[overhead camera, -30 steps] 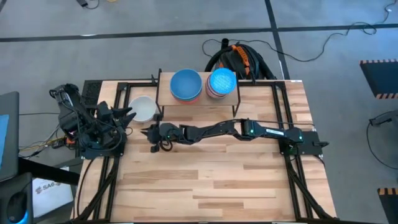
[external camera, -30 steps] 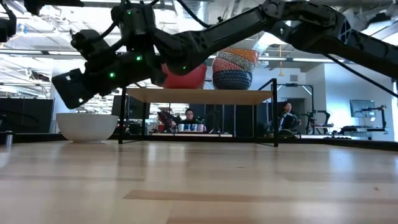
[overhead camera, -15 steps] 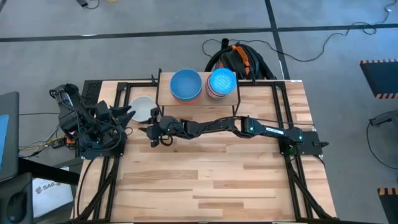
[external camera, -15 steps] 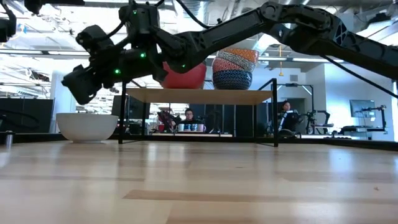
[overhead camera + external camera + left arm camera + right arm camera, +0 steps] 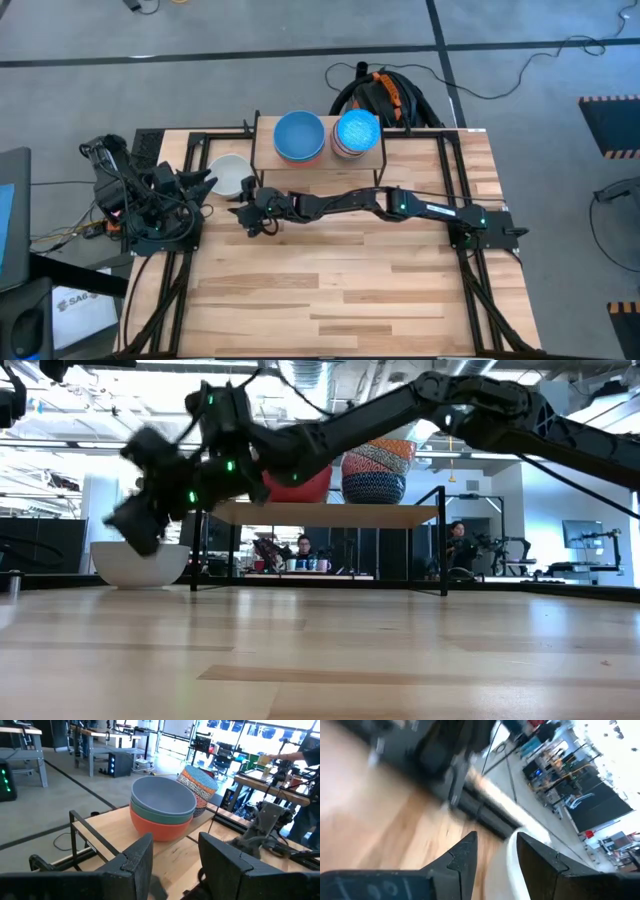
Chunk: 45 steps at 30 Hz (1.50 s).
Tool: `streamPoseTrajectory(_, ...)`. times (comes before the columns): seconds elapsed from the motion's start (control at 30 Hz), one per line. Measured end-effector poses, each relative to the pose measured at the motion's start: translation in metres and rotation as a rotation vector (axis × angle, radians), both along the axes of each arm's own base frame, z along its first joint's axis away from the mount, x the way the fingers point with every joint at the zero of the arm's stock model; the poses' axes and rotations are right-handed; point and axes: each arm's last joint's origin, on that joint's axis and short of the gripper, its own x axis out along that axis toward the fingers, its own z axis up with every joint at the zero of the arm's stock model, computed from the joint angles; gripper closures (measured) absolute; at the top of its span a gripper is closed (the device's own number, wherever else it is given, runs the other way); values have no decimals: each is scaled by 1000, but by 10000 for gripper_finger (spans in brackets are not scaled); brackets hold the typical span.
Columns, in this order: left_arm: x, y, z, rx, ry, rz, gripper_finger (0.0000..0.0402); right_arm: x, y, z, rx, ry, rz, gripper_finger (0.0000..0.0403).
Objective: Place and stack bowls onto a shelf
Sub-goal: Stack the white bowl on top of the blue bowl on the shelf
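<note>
The shelf stands at the table's far middle. It carries a stack topped by a light blue bowl, over green and red ones, and a stack of patterned bowls. A white bowl rests on its base on the tabletop left of the shelf. My right gripper reaches across from the right and hovers open at the white bowl's near side. The bowl's white rim shows between its fingers. My left gripper waits open at the left edge, holding nothing. My right gripper comes nearly level from the table's right at the white bowl's near rim. The view is blurred, and I cannot tell whether a finger touches the rim. The bowl stands upright on the table.
Black frame rails run along the table's left and right sides. A black and orange bag lies beyond the far edge. Open tabletop spreads over the near half. People sit in the room behind.
My right gripper has rolled about its own line and its tip has sunk a little toward the white bowl, shifting slightly toward the table's far edge. The bowls have not moved.
</note>
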Motion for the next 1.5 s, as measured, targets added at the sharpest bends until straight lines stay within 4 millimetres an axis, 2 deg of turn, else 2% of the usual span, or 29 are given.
streamPoseTrajectory(0.1, 0, 0, 0, 0, 0, 0, 260, 0, -2, -10, -47, 45, 6, 241)
streamPoseTrajectory(0.3, 0, 0, 0, 0, 1, 0, 260, 0, 0, -8, -57, 31, 22, 241)
streamPoseTrajectory(0.6, 0, 0, 0, 0, 1, 0, 260, -1, -16, -9, -70, 39, 1, 241)
streamPoseTrajectory(0.87, 0, 0, 0, -2, -1, 0, 260, -1, -21, -10, -70, 52, -6, 241)
streamPoseTrajectory(1.27, 10, -7, -3, -20, 29, 20, 260, -3, -24, -14, -66, 96, -11, 241)
streamPoseTrajectory(1.4, 13, -9, -6, -114, 52, 9, 260, -4, -12, -14, -85, 137, -84, 241)
streamPoseTrajectory(1.5, 14, -9, -8, -178, 103, -20, 260, -5, 4, 4, -36, 102, -80, 241)
